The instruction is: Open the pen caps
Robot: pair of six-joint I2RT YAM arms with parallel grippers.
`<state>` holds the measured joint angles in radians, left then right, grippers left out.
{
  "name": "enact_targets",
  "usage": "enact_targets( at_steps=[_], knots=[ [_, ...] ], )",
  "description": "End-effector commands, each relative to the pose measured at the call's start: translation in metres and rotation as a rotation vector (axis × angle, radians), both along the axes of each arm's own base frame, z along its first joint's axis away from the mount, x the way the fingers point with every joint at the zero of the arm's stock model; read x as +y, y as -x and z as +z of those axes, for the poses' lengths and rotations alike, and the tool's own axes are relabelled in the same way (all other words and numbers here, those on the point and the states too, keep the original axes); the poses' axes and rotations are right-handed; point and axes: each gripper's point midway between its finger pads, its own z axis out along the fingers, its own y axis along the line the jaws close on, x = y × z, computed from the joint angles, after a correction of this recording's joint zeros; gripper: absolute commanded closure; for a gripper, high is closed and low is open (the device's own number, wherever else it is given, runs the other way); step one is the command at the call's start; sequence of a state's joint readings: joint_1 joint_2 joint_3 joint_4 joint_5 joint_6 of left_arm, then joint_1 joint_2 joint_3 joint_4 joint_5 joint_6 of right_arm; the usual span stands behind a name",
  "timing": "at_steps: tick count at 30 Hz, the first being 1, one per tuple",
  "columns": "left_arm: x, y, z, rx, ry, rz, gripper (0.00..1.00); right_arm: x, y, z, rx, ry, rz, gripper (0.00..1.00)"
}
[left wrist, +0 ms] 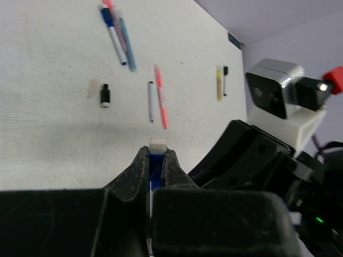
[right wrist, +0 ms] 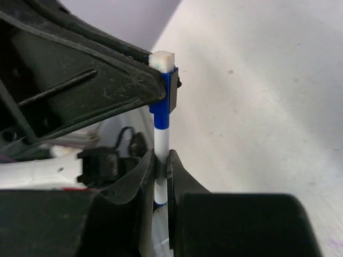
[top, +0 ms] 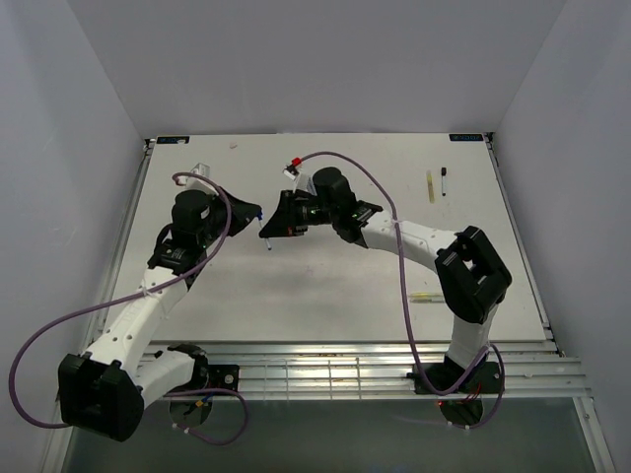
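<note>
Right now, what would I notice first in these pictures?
One blue-and-white pen is held up mid-table by both arms: the left pincer grips its blue cap, the right pincer its white barrel. Farther off, more pens lie loose on the white table.

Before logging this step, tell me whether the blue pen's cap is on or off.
On: the blue cap sits flush on the white barrel, left tool pinching the cap, right tool the barrel.
</note>
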<state>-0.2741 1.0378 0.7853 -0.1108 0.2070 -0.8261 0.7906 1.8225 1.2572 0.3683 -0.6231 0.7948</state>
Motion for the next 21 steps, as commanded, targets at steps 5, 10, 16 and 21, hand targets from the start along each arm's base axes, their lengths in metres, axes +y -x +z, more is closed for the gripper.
enact_targets(
  at_steps=[5,10,16,21],
  knots=[
    [0.009,-0.003,-0.013,0.140,-0.121,0.092,1.00,-0.035,-0.068,-0.036,-0.571,0.860,-0.473,0.92],
    [0.009,-0.015,-0.014,0.175,-0.166,0.096,1.00,-0.061,-0.074,-0.062,-0.648,1.019,-0.519,0.92],
    [0.005,-0.025,0.002,0.109,-0.172,0.078,1.00,-0.035,-0.048,-0.065,-0.589,0.797,-0.318,0.92],
    [0.008,-0.034,0.019,-0.003,-0.199,0.082,1.00,-0.008,0.018,-0.056,-0.437,0.402,0.040,0.92]
  ],
)
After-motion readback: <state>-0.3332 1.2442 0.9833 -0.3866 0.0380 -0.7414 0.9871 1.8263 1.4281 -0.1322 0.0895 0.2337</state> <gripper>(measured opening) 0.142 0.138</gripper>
